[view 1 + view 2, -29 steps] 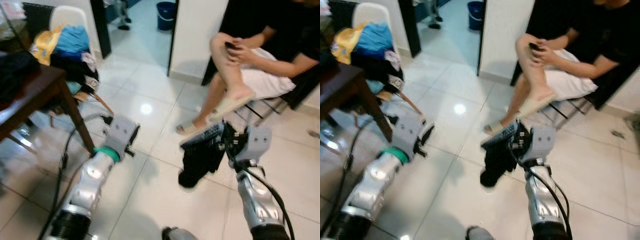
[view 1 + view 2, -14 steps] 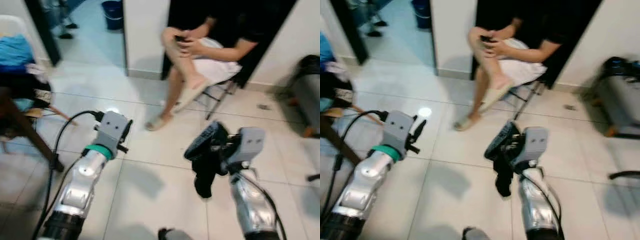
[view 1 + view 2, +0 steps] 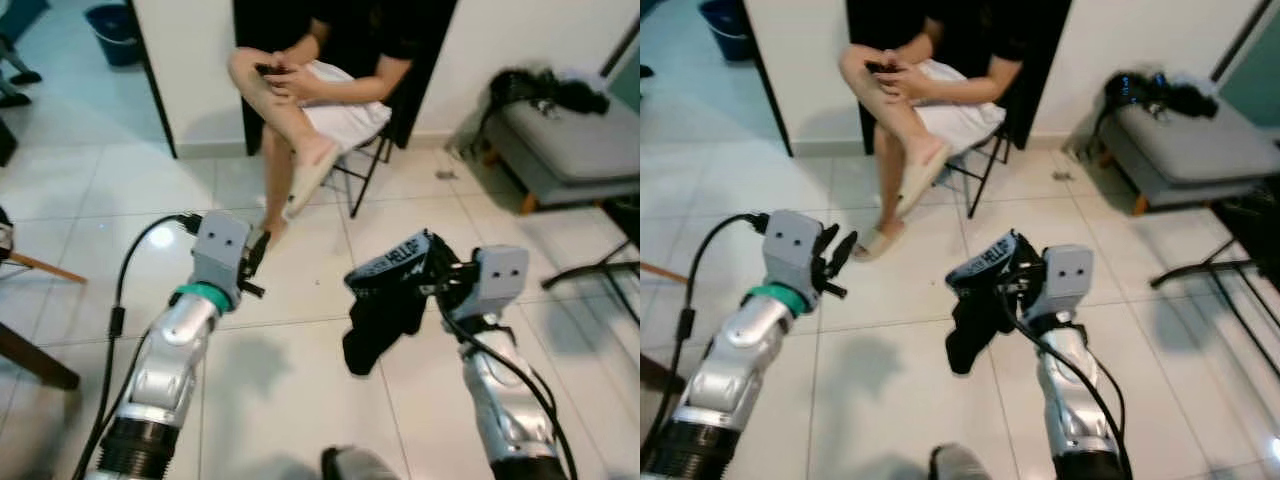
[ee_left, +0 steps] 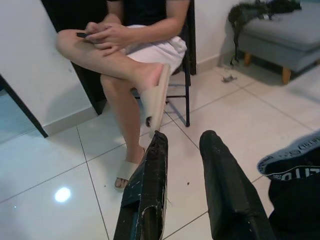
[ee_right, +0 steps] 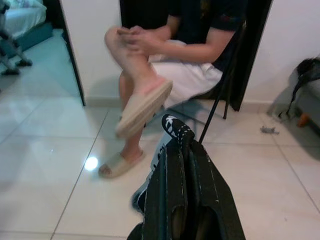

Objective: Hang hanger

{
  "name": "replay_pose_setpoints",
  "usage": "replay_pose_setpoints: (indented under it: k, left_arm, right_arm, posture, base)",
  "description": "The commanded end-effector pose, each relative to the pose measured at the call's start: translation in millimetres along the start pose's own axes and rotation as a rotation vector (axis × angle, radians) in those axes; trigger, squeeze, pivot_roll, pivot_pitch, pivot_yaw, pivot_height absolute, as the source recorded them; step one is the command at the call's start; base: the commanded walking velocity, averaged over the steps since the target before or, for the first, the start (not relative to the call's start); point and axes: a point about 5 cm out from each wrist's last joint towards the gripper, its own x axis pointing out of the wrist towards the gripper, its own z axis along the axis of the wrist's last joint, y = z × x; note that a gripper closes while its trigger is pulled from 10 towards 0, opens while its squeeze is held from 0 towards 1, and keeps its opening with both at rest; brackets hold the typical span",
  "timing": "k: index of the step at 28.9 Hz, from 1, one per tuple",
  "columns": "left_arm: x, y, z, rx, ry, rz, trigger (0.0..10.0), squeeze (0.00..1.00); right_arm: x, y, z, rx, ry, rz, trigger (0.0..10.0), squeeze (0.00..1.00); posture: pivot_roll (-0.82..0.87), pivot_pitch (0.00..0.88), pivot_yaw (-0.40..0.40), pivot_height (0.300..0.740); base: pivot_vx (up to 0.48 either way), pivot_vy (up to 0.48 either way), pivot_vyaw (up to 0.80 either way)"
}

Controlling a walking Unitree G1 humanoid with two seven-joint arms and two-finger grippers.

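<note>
My right jaws [image 3: 440,285] pinch the waistband of black underwear [image 3: 385,310], which hangs limp, light and floppy below them, while my left jaws [image 3: 255,262] stand spread and empty.

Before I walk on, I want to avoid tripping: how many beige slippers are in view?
2. One beige slipper hangs on the seated person's raised foot; the other is on the white tiled floor beneath, on their other foot.
</note>
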Motion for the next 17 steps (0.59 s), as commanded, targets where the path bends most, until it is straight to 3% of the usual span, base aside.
replay_pose_setpoints:
  k: [1,6,17]
  left_arm:
    - [-1.2,-2.7,-8,0.03,0.018,-0.006,10.0,0.0]
    - [-3.0,-1.8,-19,0.096,0.047,0.009,10.0,0.0]
    - [0.4,-7.7,-8,0.075,0.001,-0.002,10.0,0.0]
  right_arm:
    - [-2.2,-1.6,1,-0.034,0.006,0.022,10.0,0.0]
    - [-3.5,-3.2,1,-0.043,0.026,0.046,10.0,0.0]
    - [0.0,-4.8,2,0.019,0.024,-0.007,10.0,0.0]
  posture:
    - [-0.04,0.026,0.047,0.74]
    - [-0.05,0.033,0.012,0.74]
    - [-0.06,0.039,0.008,0.74]
  base:
    - [0.0,0.0,-0.74]
    - [0.0,0.0,-0.74]
    - [0.0,0.0,-0.74]
